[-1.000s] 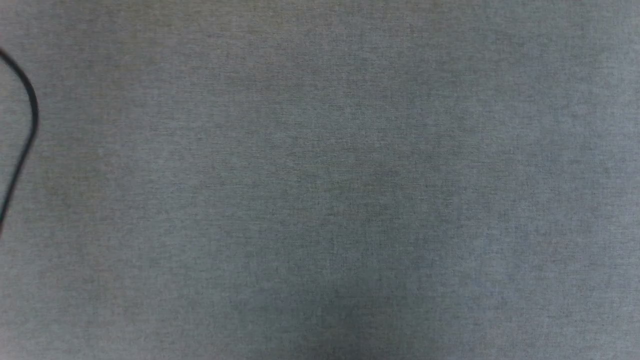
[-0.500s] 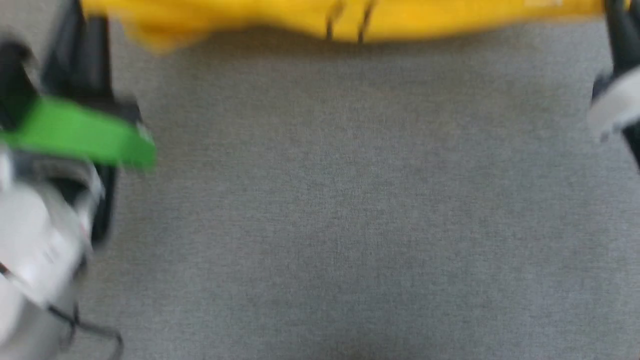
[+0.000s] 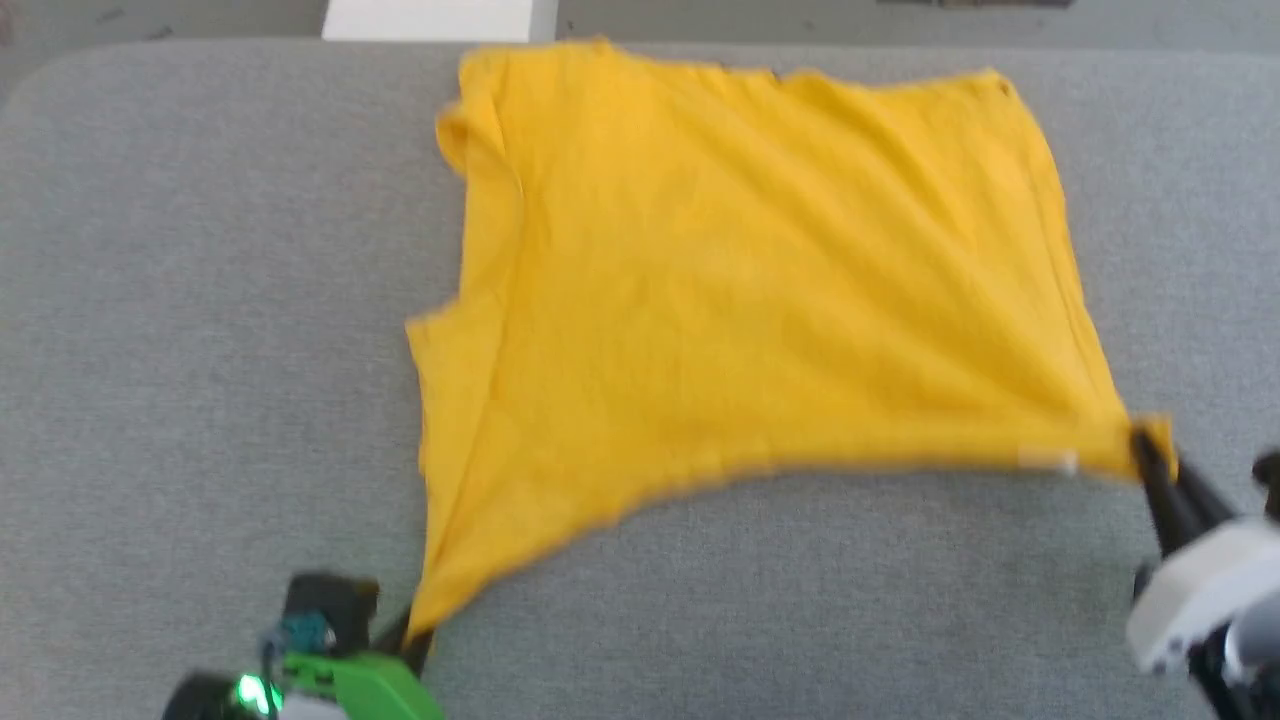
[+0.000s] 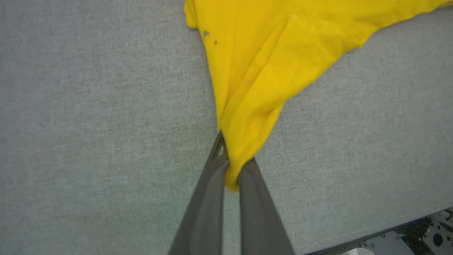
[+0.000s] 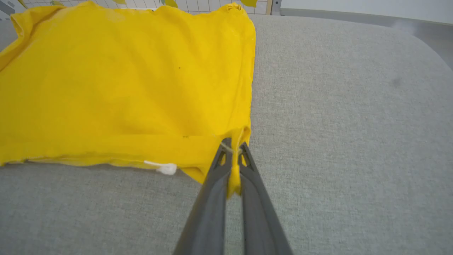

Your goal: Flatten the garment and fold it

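**Bright yellow T-shirt (image 3: pixel 760 300) held by both near corners**

My left gripper (image 4: pixel 231 166) is clamped tight on its near-left corner, my right gripper (image 5: pixel 233 150) on its near-right corner. It lies spread on the grey fabric-covered worktop (image 3: pixel 200 250), reaching the far edge.

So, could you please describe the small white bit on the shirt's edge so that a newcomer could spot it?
On the grey padded table lies the yellow garment, its near edge stretched between the left claw and the right claw. On that edge, close to the right claw, a small white tuft sticks out, pale against the plain yellow cloth around it.
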Motion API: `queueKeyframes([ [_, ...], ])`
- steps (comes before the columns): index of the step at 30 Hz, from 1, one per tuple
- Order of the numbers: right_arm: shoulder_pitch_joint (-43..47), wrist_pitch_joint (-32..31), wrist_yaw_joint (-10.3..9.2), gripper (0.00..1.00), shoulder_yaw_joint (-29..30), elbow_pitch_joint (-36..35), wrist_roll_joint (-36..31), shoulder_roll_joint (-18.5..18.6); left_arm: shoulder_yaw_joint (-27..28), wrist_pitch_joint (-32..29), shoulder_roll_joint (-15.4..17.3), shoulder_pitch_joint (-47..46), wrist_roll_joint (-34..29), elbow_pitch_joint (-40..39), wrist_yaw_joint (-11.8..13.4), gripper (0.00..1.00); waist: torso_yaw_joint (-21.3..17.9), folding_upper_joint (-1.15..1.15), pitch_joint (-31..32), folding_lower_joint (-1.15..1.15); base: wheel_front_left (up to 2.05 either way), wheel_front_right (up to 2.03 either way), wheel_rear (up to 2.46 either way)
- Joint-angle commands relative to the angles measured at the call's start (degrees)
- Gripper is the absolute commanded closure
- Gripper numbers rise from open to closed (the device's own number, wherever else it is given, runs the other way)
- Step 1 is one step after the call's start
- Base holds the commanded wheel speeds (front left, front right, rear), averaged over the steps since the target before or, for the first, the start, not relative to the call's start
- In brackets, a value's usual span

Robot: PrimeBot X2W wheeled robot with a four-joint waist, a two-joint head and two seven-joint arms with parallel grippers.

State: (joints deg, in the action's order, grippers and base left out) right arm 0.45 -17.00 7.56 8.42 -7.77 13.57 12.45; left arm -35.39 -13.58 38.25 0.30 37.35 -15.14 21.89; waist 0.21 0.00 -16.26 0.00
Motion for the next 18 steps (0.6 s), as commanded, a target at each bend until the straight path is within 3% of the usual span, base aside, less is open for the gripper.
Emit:
queueKeyframes([
  [1, 2.2, -0.3, -0.08, 1.00, 0.6, -0.1, -0.1, -0.9, -0.7, -1.1, 1.0, 1.5, 0.7, 0.9, -0.8, 1.00, 1.0, 0.00, 2.6, 0.00, 0.00, 0.00, 0.00],
  [9, 15.1, -5.2, -0.08, 1.00, -0.5, 1.4, 0.9, -1.1, -4.3, -9.2, 3.5, 7.4, 7.5, 4.7, -4.5, 1.00, 1.2, 0.00, 5.7, 0.00, 0.00, 0.00, 0.00],
  [18, 24.2, -15.5, -0.08, 1.00, 0.0, 0.7, 5.0, -0.3, -4.6, -13.5, 5.2, 12.1, 12.8, 4.2, -4.0, 1.00, 1.2, 0.00, 8.4, 0.00, 0.00, 0.00, 0.00],
])
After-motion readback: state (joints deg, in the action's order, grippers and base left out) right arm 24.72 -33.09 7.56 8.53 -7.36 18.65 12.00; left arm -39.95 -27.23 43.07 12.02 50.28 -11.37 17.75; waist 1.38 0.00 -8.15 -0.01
